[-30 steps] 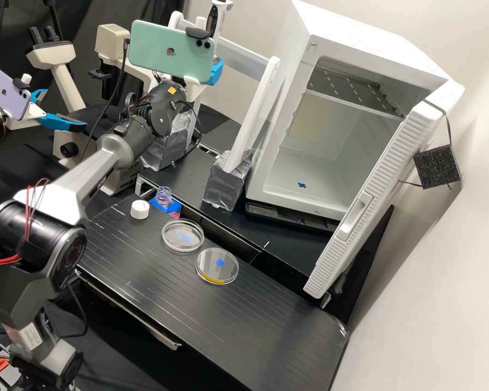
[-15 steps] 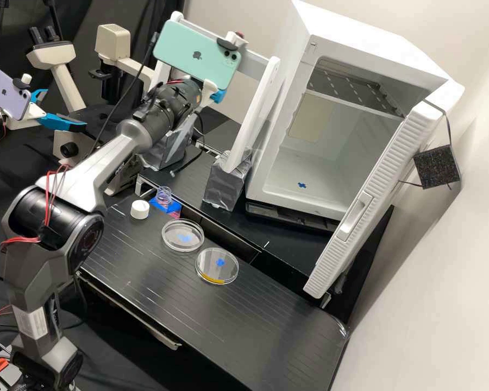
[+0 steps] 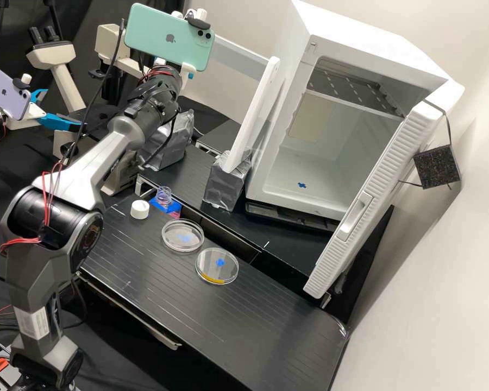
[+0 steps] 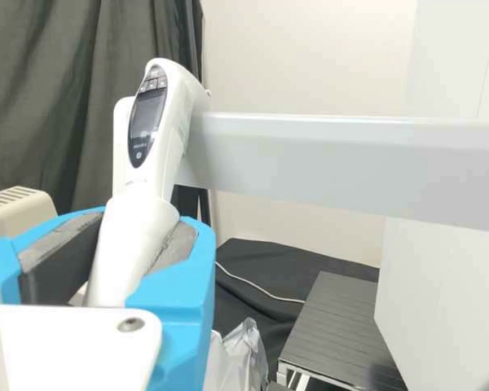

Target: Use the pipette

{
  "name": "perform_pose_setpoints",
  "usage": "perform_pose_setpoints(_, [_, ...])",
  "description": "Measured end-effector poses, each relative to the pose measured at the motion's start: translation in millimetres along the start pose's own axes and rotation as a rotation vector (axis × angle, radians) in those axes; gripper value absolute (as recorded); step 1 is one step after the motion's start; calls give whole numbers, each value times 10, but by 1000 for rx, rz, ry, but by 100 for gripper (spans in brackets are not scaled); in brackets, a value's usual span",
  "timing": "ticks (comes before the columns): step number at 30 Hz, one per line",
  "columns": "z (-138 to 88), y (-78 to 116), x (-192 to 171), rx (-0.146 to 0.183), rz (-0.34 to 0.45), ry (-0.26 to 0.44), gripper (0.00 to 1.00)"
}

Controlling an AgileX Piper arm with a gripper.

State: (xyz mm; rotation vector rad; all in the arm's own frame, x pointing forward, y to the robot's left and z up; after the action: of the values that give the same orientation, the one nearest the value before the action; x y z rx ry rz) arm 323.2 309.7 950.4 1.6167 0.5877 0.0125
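White and smooth along the pipette (image 4: 147,183), dark at its oval screen (image 4: 145,122) — leans slightly, clamped in the gripper (image 3: 188,71).

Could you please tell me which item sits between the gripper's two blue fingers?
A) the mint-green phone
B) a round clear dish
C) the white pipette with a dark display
C: in the wrist view, the gripper's padded fingers close around the white pipette, below its dark display.
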Motion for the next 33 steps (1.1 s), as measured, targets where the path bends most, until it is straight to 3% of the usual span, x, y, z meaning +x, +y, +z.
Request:
perform_pose_setpoints(7, [82, 136, -60, 17, 41, -21, 0])
perform_pose_setpoints(10, [128, 215, -85, 50, 74, -25, 0])
perform_pose_setpoints(16, [193, 298, -117, 78, 104, -35, 0])
perform_pose_setpoints(22, [269, 263, -98, 115, 106, -46, 0])
perform_pose_setpoints(33, [353, 116, -22, 113, 90, -69, 0])
